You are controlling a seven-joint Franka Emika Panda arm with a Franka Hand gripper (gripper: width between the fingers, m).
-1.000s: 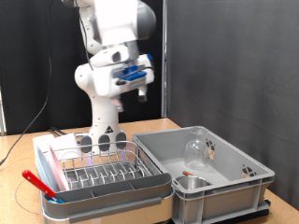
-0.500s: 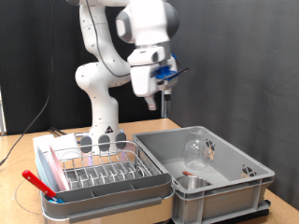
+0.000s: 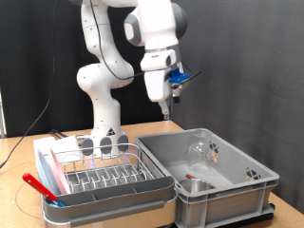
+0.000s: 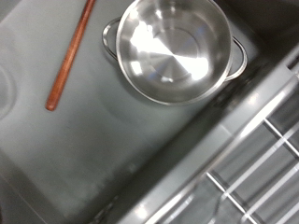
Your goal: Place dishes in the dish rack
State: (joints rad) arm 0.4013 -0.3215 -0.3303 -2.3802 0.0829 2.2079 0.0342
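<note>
Wooden table [image 3: 161,129] | black backdrop | gripper [image 3: 168,106] above grey bin [image 3: 233,180]

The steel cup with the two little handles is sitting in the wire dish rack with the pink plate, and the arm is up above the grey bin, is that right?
Not quite. The steel cup sits in the grey bin, not in the wire dish rack; the wrist view shows it on the bin's floor. The pink plate does stand in the rack, and the gripper hangs above the bin, as the exterior view shows.

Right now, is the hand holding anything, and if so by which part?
Nothing shows in the hand: it hangs high above the grey bin, and the wrist view shows only the steel pot and red stick lying below.
</note>
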